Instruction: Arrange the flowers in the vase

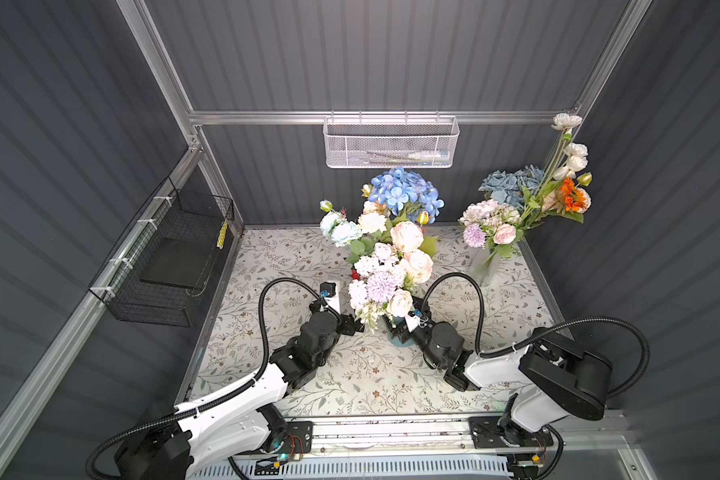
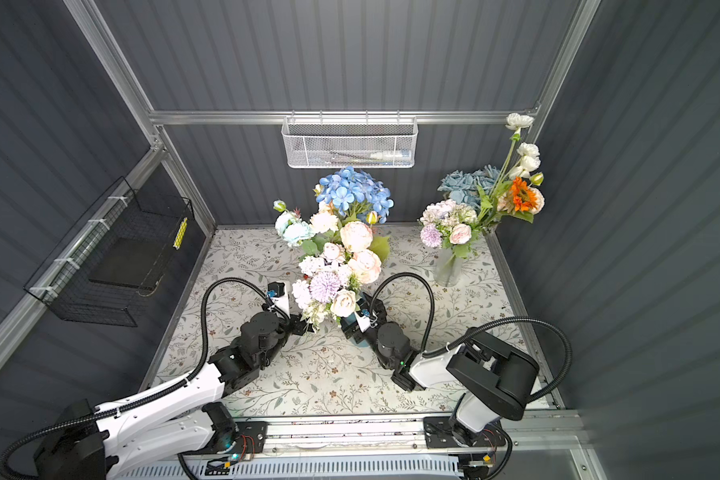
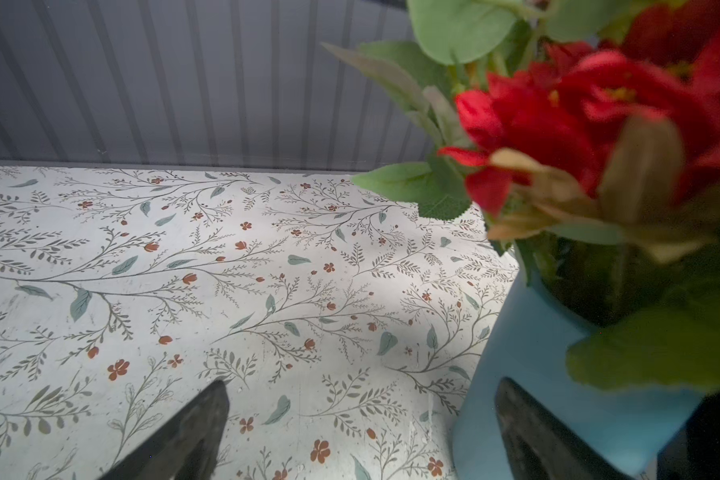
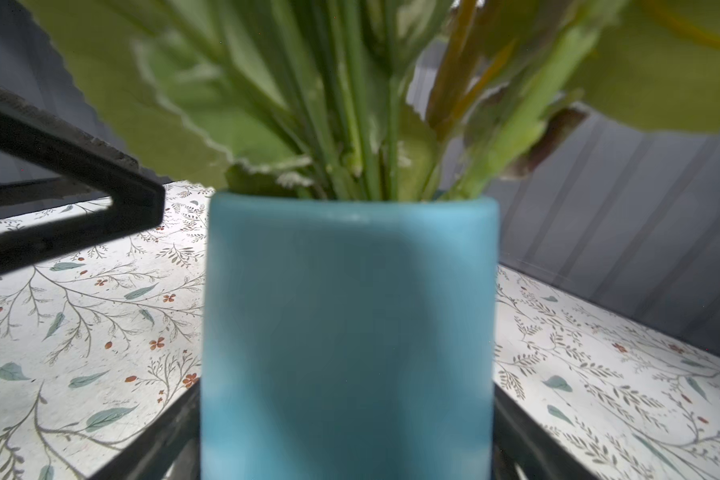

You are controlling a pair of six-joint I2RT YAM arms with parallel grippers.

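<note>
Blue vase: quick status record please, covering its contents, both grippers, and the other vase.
blue vase: upright on table
contents: flowers, stems inside
right gripper: closed around blue vase, fingers on both sides
left gripper: open, beside blue vase, holding nothing
glass vase: back right, second bouquet in it

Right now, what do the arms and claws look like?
The left arm and right arm have white link shells, black joints and wrists, and a black corrugated cable each. The left claw and right claw have black, wedge-shaped fingers.
</note>
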